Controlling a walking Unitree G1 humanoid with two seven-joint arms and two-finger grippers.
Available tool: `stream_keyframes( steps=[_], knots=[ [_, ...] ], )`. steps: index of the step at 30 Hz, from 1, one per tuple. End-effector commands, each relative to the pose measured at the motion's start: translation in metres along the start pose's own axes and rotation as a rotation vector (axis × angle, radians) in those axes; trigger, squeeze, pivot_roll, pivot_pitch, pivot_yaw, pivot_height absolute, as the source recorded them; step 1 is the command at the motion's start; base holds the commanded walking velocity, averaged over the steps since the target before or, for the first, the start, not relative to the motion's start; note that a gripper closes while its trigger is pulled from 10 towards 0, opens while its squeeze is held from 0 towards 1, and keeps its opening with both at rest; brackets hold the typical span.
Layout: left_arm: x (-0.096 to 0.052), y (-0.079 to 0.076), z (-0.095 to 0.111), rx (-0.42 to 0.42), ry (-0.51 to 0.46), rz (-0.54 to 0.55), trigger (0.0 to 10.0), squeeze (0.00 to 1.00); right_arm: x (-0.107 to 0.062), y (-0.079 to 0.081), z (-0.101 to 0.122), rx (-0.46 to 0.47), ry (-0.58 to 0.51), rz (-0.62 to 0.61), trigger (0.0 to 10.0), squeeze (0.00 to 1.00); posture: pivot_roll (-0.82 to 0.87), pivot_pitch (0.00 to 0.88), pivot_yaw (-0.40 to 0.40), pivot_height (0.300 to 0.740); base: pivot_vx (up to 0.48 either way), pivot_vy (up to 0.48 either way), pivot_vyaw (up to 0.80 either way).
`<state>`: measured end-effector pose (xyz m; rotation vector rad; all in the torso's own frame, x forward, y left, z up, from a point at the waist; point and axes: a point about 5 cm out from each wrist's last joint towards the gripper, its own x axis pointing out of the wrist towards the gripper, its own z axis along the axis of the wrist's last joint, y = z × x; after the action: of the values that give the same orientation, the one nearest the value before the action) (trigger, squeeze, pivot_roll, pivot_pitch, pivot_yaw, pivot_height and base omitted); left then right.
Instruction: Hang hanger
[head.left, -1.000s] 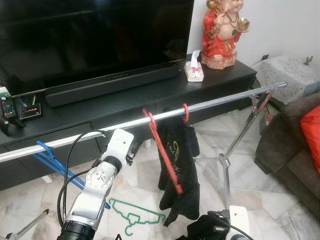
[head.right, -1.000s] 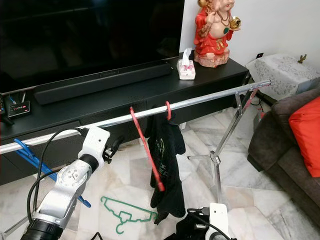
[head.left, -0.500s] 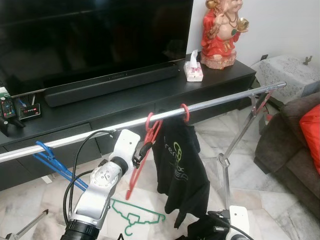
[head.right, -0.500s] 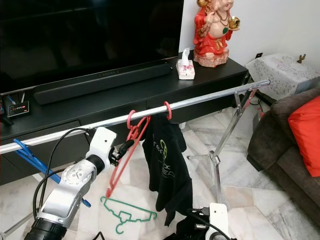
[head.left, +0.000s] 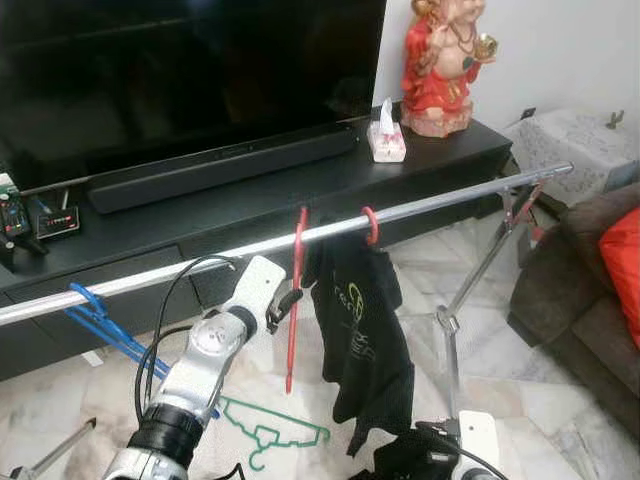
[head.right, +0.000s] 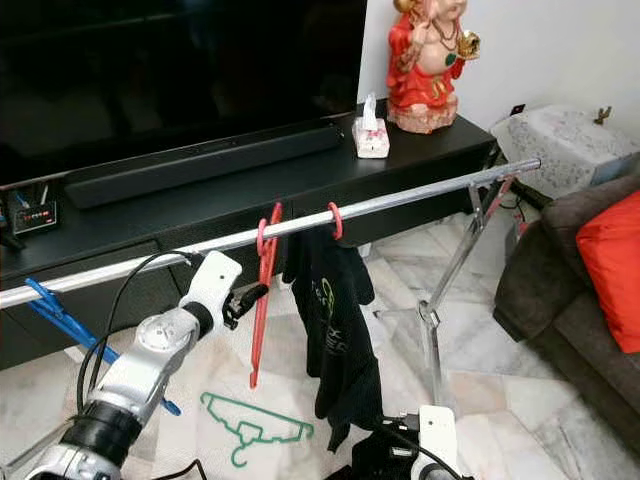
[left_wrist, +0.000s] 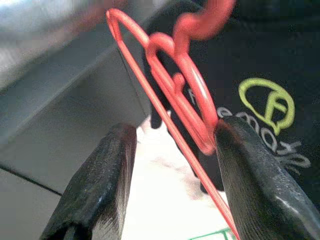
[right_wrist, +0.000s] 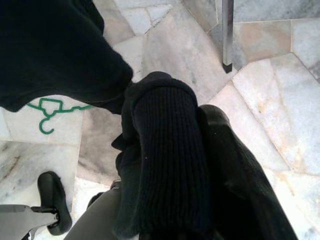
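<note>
Red hanger hooked on the rail, hanging straight down; left gripper, fingers parted around its wire (seemingly loose), sits just left. Right gripper clutches dark cloth.

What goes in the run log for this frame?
left gripper: open beside red hanger | hanger: hooked on rail | right gripper: shut on black cloth

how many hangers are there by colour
red hangers: 2, the bare one by the left end effector and the one carrying the black shirt
blue hanger: 1, on the rail
green hanger: 1, on the floor
total: 4
</note>
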<state>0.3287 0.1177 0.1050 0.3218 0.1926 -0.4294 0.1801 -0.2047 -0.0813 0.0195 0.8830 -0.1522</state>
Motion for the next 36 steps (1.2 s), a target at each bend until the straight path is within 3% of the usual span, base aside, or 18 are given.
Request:
stream_keyframes(
  steps=[1,8,9,17,24,32,33,34,35,36],
  knots=[
    [0.001,0.002,0.002,0.013,-0.008,0.015,10.0,0.00,0.001,-0.002,0.003,0.009,-0.007,-0.007,10.0,0.00,-0.06,0.027,-0.063,0.740,0.000,0.000,0.00],
    [0.007,-0.008,0.013,-0.002,-0.039,0.012,10.0,0.00,0.001,-0.003,0.004,0.003,-0.007,-0.002,10.0,0.00,-0.06,0.028,-0.067,0.740,0.000,0.000,0.00],
    [0.008,-0.009,0.015,-0.004,-0.041,0.012,10.0,1.00,0.001,-0.003,0.004,0.003,-0.007,-0.002,10.0,0.00,-0.06,0.028,-0.067,0.740,0.000,0.000,0.00],
    [0.012,-0.013,0.031,-0.095,-0.056,-0.019,10.0,1.00,0.001,-0.002,0.004,0.006,-0.007,0.001,10.0,0.00,-0.06,0.029,-0.065,0.740,0.000,0.000,0.00],
    [0.010,-0.021,0.035,-0.074,-0.024,-0.084,10.0,1.00,0.001,-0.002,0.004,0.008,-0.007,0.004,10.0,0.00,-0.06,0.030,-0.065,0.740,0.000,0.000,0.00],
    [0.012,-0.016,0.027,-0.014,0.073,-0.006,10.0,1.00,0.001,-0.002,0.004,0.007,-0.005,0.007,10.0,0.00,-0.06,0.030,-0.065,0.740,0.000,0.000,0.00],
    [0.012,-0.015,0.024,-0.013,0.096,0.014,10.0,0.60,0.001,-0.002,0.004,0.008,-0.005,0.008,10.0,0.00,-0.06,0.030,-0.065,0.740,0.000,0.000,0.00],
    [0.012,-0.015,0.022,-0.005,0.115,0.025,10.0,0.60,0.001,-0.002,0.004,0.008,-0.005,0.009,10.0,0.00,-0.06,0.030,-0.065,0.740,0.000,0.000,0.00],
    [0.012,-0.016,0.021,-0.012,0.122,0.030,10.0,0.00,0.001,-0.002,0.004,0.008,-0.005,0.008,10.0,0.00,-0.06,0.031,-0.068,0.740,0.000,0.000,0.00],
    [0.013,-0.016,0.020,-0.023,0.125,0.032,10.0,0.00,0.001,-0.002,0.004,0.008,-0.005,0.008,10.0,0.00,-0.06,0.031,-0.068,0.740,0.000,0.000,0.00]
  ],
)
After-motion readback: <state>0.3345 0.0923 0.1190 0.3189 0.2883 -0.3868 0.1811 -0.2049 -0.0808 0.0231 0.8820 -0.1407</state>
